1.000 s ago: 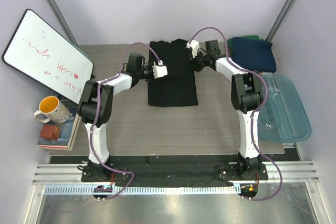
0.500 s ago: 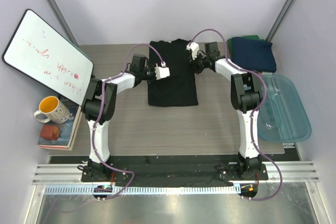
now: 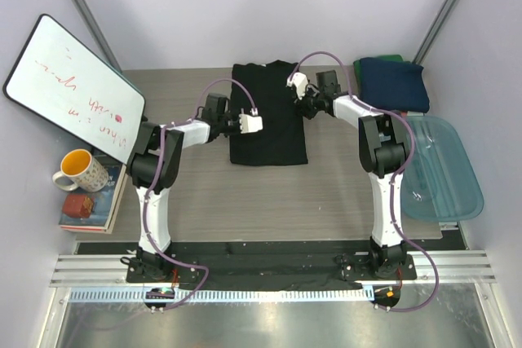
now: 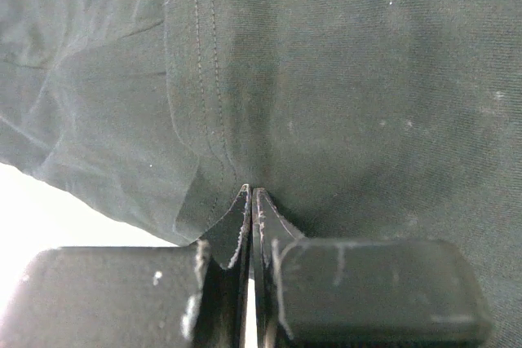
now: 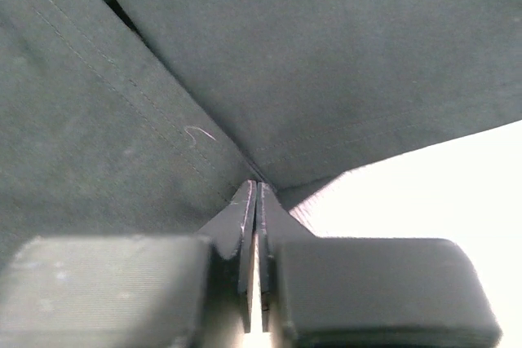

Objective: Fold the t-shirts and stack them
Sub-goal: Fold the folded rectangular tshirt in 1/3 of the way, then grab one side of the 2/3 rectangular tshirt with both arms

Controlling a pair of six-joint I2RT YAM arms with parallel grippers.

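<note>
Whiteboard [image 3: 69, 79] left of black t-shirt [image 3: 273, 124]: red scrawl [image 3: 91, 94], unreadable.

a robot lab cell: plain booth walls [image 3: 245, 6], aluminium rail [image 3: 90, 269], scribbled whiteboard [image 3: 69, 83]

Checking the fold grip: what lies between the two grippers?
In the top view, only the black t-shirt lies between them; the left gripper and right gripper each pinch its cloth in the wrist views.
</note>
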